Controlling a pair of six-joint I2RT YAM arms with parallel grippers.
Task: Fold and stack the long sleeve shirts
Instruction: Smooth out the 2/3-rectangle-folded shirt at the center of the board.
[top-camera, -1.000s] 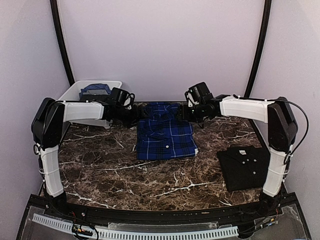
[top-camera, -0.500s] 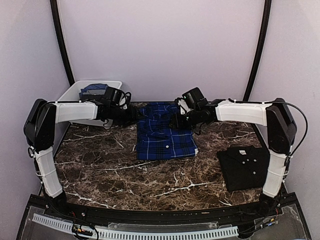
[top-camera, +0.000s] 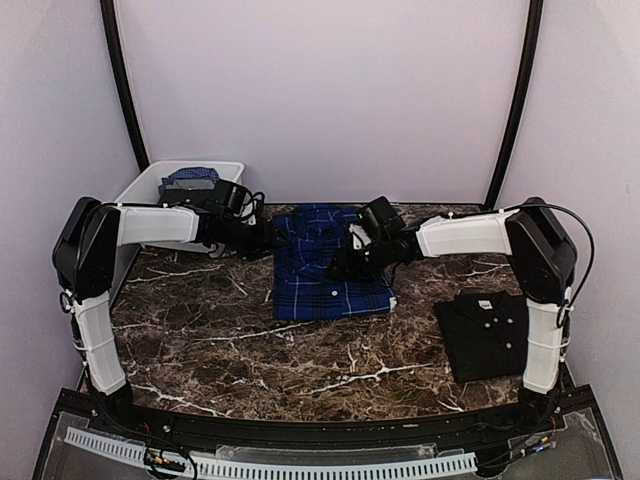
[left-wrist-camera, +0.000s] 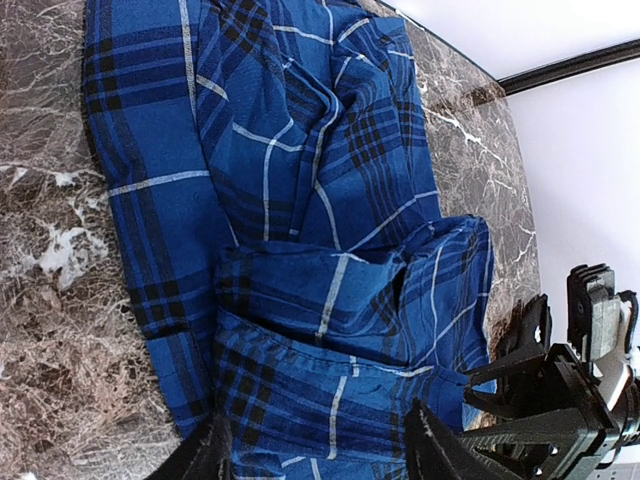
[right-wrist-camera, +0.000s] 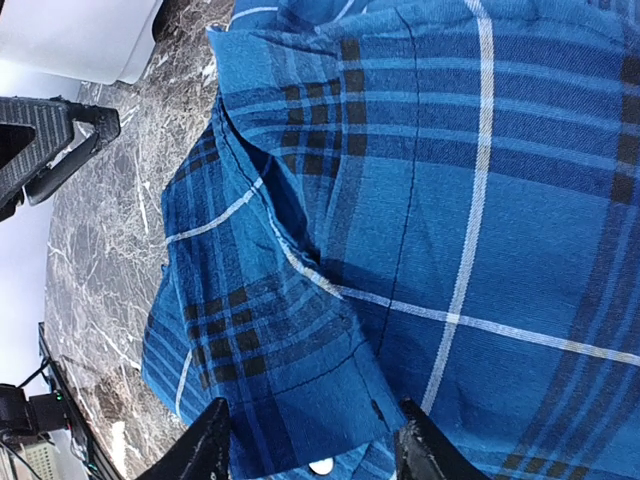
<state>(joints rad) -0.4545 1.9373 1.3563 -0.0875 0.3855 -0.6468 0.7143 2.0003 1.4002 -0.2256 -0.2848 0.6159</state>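
The royal-blue plaid shirt (top-camera: 330, 265) lies partly folded at the back middle of the marble table, its far part bunched. My left gripper (top-camera: 272, 238) is open over the shirt's far left edge; in the left wrist view the cloth (left-wrist-camera: 300, 250) lies between its spread fingertips (left-wrist-camera: 440, 450). My right gripper (top-camera: 345, 262) is open low over the shirt's right part; in the right wrist view a cuff flap with a white button (right-wrist-camera: 320, 467) lies between its fingertips (right-wrist-camera: 205, 450). The plain black shirt (top-camera: 490, 333) lies folded at the right.
A white plastic tub (top-camera: 150, 195) holding blue cloth stands at the back left corner. The table's front edge has a black rail with a white cable strip (top-camera: 300, 465). Purple walls close in the back and sides.
My right gripper has moved left and down from the shirt's far right corner onto its middle right. My left gripper has barely moved and is still over the shirt's left edge.
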